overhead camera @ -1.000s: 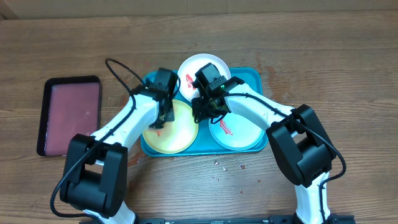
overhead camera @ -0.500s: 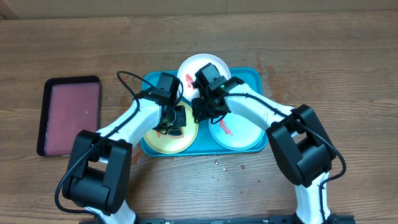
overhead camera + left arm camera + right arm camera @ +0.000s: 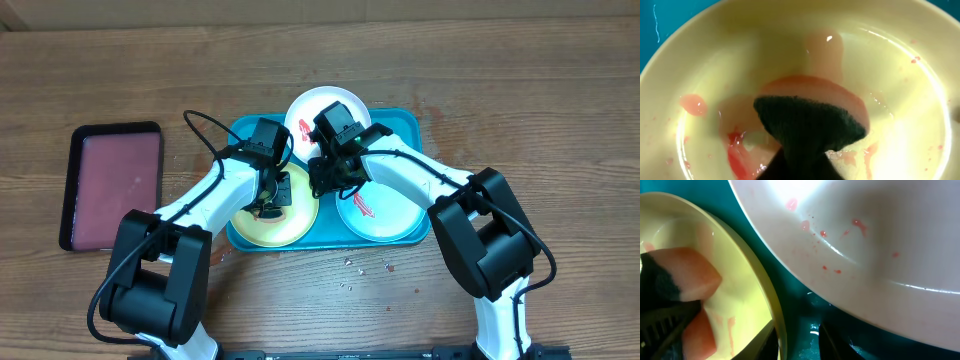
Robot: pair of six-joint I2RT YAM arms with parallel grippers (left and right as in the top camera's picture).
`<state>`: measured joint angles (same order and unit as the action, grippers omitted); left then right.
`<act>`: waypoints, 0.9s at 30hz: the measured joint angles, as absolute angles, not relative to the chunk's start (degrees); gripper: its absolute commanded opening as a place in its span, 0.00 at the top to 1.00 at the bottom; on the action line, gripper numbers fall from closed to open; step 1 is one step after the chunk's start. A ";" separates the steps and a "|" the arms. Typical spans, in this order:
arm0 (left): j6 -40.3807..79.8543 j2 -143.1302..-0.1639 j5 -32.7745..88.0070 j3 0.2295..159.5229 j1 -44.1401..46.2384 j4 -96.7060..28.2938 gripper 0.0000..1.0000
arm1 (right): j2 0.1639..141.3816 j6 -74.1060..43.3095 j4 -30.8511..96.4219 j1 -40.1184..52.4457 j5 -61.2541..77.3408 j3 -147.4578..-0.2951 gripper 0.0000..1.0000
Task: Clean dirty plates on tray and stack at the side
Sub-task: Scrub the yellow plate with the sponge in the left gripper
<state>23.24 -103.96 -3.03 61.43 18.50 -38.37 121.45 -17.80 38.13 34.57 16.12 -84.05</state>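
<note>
The yellow-green plate [image 3: 255,222] lies at the front left of the turquoise tray [image 3: 405,122], smeared red. My left gripper [image 3: 272,195] is shut on a pink sponge with a dark scouring face [image 3: 810,120] and presses it on this plate [image 3: 900,90]. My right gripper [image 3: 326,182] is open and straddles the plate's right rim [image 3: 782,330]. One finger [image 3: 767,345] is inside the rim, the other [image 3: 840,342] is over the tray [image 3: 800,305]. The white plate [image 3: 322,105] at the back has red spots [image 3: 880,240]. The pale mint plate [image 3: 385,215] at the front right has a red smear.
A smaller dark red tray with a black rim [image 3: 110,185] lies on the wooden table to the left. Small crumbs [image 3: 365,268] are scattered in front of the turquoise tray. Both arms cross over the tray's middle.
My left gripper has swung the sponge from the yellow-green plate's upper left edge toward its middle, then slightly back. The right arm has not moved.
</note>
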 measured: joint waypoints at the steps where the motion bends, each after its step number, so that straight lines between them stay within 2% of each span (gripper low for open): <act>1: 23.22 -103.94 -3.01 61.43 18.50 -38.50 0.96 | 121.45 -17.78 38.11 34.54 16.10 -84.05 0.72; 11: 23.20 -103.96 -9.15 61.76 14.92 -46.11 0.96 | 121.45 -17.80 38.13 34.54 16.12 -84.05 0.72; 20: 23.18 -104.12 -13.67 62.94 12.21 -46.59 0.96 | 121.45 -17.80 38.06 34.81 16.29 -84.05 0.72; 22: 23.18 -104.27 -10.85 64.40 11.86 -46.17 0.96 | 121.45 -17.80 38.11 34.81 16.27 -84.05 0.72; 27: 23.16 -104.29 5.34 65.73 11.38 -38.98 0.96 | 121.45 -17.82 38.02 34.81 16.27 -84.05 0.72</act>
<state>23.16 -104.29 5.34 65.73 11.38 -38.98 121.45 -17.82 38.02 34.81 16.27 -84.05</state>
